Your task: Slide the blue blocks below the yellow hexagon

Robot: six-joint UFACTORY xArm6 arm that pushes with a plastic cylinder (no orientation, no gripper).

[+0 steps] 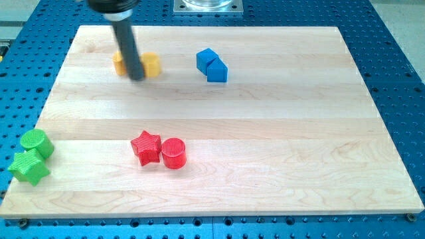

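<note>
Two blue blocks touch each other at the board's upper middle: a blue cube (206, 59) and a blue block (217, 70) just below and right of it. Two yellow blocks lie at the upper left: one (119, 63) left of the rod and a yellow hexagon-like one (152, 64) right of it. The dark rod comes down from the view's top between them, and my tip (137, 77) rests just in front of the yellow pair, well left of the blue blocks.
A red star (145, 147) and a red cylinder (173, 153) sit together at the lower middle. A green cylinder (36, 143) and a green star (28, 166) sit at the wooden board's (299, 133) lower left edge.
</note>
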